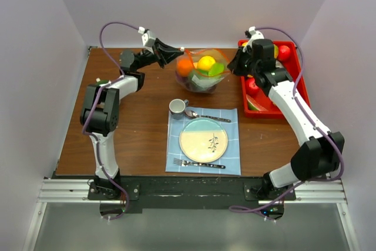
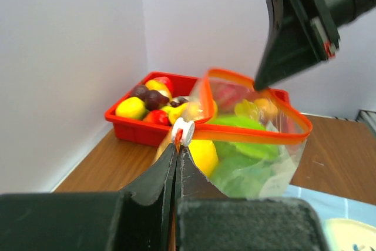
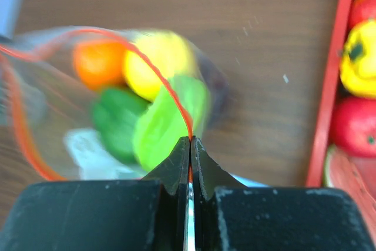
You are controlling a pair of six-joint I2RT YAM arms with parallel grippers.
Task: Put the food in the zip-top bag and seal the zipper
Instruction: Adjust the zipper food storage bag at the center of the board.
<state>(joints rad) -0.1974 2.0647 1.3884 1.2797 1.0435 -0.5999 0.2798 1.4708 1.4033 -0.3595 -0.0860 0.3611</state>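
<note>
Brown tabletop [image 1: 141, 139] carries the zip-top bag [image 1: 202, 77] at its far middle, food [image 1: 205, 63] inside, mouth gaping. Your left end effector [image 2: 177, 145] and right end effector [image 3: 190, 142] each pinch the zipper [image 2: 247, 134]. Pull unevenly and it could slip free, spilling the food.

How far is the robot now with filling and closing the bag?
Done: several pieces of food sit inside the zip-top bag. In hand: the left fingers and the right fingers each pinch the zipper, with the bag's mouth open between them. Left: more pieces lie in the red tray, and the zipper is unsealed.
</note>
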